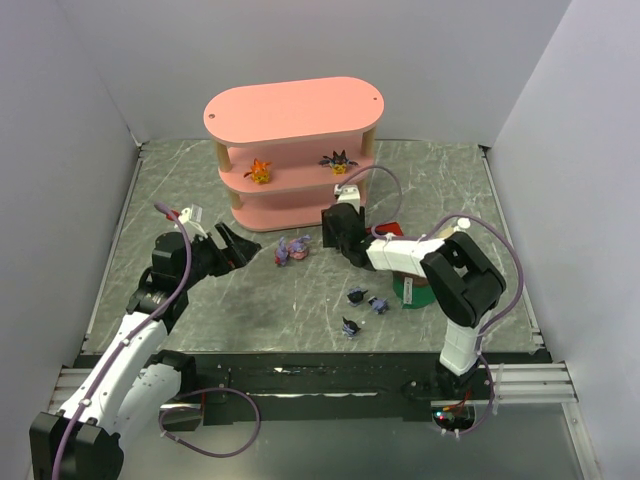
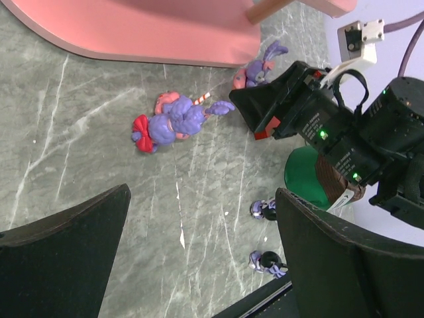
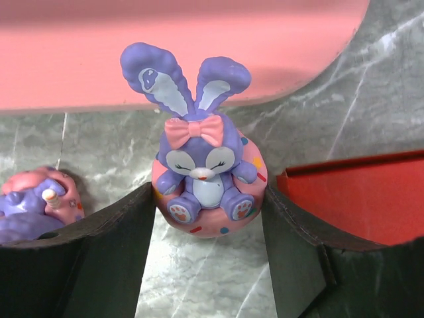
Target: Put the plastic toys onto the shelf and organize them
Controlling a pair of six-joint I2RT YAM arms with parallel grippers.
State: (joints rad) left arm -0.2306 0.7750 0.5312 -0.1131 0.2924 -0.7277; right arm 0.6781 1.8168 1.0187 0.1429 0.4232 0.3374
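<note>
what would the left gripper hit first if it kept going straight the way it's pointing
Likely the right gripper, ahead of the open left gripper; the shelf stands behind it. Height is unclear, so it could pass over.

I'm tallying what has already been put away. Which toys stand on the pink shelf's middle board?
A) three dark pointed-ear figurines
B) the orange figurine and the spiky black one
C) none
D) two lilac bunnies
B: the top view shows the orange figurine and the spiky black figurine standing on the middle board of the pink shelf, while the lilac figurines and dark figurines are on the table.
</note>
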